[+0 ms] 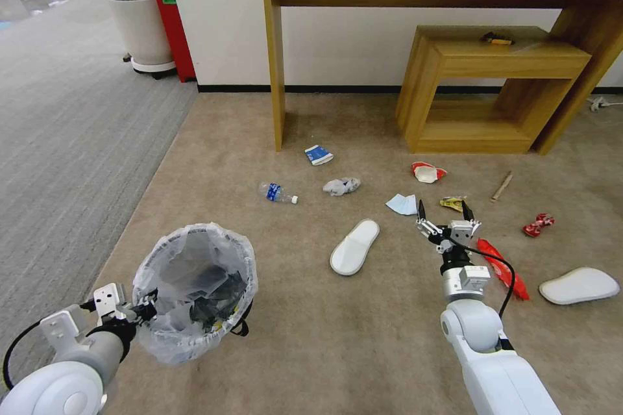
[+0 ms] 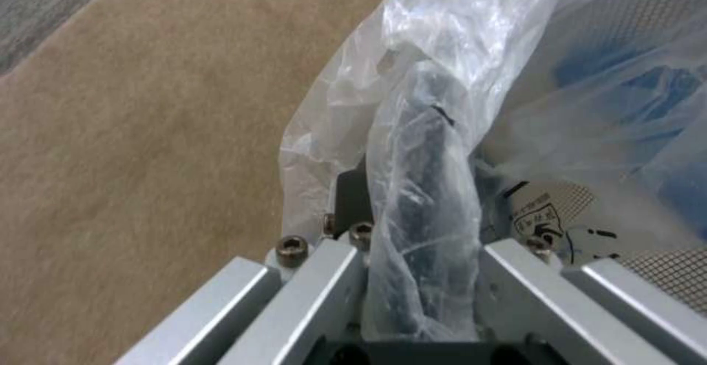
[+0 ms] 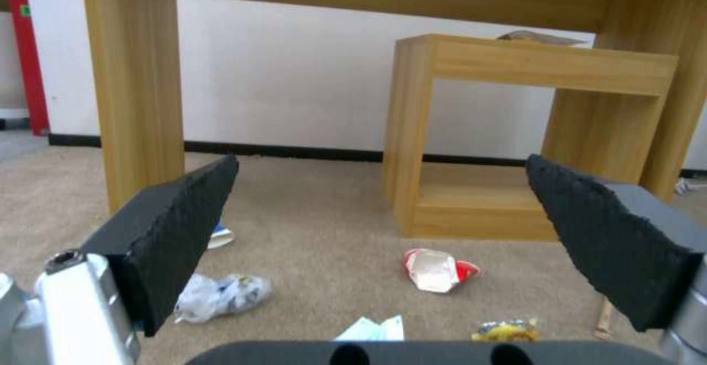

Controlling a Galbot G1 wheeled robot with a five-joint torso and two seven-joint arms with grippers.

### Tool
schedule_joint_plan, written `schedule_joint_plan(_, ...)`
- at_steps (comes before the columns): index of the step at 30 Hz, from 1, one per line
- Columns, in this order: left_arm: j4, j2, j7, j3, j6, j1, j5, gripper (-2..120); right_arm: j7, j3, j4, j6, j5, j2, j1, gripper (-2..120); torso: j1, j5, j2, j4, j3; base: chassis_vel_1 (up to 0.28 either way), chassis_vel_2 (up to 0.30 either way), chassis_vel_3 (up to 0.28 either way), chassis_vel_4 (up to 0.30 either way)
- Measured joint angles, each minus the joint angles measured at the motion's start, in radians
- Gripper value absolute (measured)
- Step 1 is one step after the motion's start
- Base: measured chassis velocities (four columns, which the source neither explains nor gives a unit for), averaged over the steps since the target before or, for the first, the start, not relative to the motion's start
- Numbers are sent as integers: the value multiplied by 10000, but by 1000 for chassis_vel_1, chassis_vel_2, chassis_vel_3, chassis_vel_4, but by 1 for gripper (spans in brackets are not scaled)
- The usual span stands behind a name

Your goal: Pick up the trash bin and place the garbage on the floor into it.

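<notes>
The trash bin (image 1: 195, 291) is held off the floor (image 1: 311, 350) at about eight o'clock in the head view, its bag-covered rim pinched by the left hand (image 1: 139, 310). In the left wrist view the crinkled plastic and the dark rim beneath it are seen clamped between the two metal fingers (image 2: 309, 293), so the mouth is kept open and facing upward, ready to receive litter.

The garbage is spread over the beige carpet from the centre out to three o'clock. A white slipper (image 1: 354, 247) lies nearest the bin, with a plastic bottle (image 1: 278, 193), a crumpled wrapper (image 1: 341, 186) and a blue-white carton (image 1: 318, 154) toward twelve o'clock of it. A blue mask (image 1: 402, 204) and a red-white cup (image 1: 427, 172) lie further toward two o'clock.

The right hand (image 1: 446, 215) is held well above this litter with its black pads (image 3: 177, 221) spread wide and nothing between them, apparently so that a piece can be straddled. A red wrapper (image 1: 503, 267) lies just beside its wrist in the head view; a crushed can (image 1: 538, 225), a second slipper (image 1: 579, 285) and a wooden stick (image 1: 501, 186) lie beyond, in front of the wooden furniture (image 1: 493, 87).
</notes>
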Motion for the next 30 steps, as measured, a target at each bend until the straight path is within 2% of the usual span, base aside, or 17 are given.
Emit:
schedule_joint_plan(7,18,-20,5,6,-18,-16,20,0,12,-84,-107,211,21,42,33,100,3,2,-1,0,3,-127,118,125,-123)
schedule_joint_plan(14,75,-19,8,40,-21,-53,22,0,89,-298,-193,448,396,25,120,100,1,0,0,1,0,-29,21,20,-23)
schedule_joint_plan(18,115,3,8,83,-21,-61,31,0,796,-757,-44,-225,1041,-278,201,100,1,1,-1,0,0,0,0,0,0)
schedule_joint_plan(20,150,11,8,123,-20,-76,43,0,1501,-1343,126,-1075,2259,-707,361,100,1,0,0,0,0,0,0,0,0)
schedule_joint_plan(21,150,11,8,123,-20,-76,43,0,1501,-1343,126,-1075,2259,-707,361,100,1,0,0,0,0,0,0,0,0)
schedule_joint_plan(22,163,11,8,139,-21,-79,54,0,1922,-1700,132,-1555,2860,-993,528,100,1,1,-1,0,0,0,0,0,0)
schedule_joint_plan(25,186,9,8,159,-21,-78,76,0,2089,-2082,-1,-1851,3249,-1372,731,100,1,1,0,2,-1,0,0,0,0)
schedule_joint_plan(27,251,3,7,187,-21,-95,108,0,2226,-2885,-367,-2200,3748,-1984,1069,100,1,1,-1,-1,0,0,0,0,0)
schedule_joint_plan(30,306,-20,9,203,-23,-131,121,0,2302,-3439,-701,-2335,3931,-2121,1309,100,1,0,0,0,0,0,0,0,0)
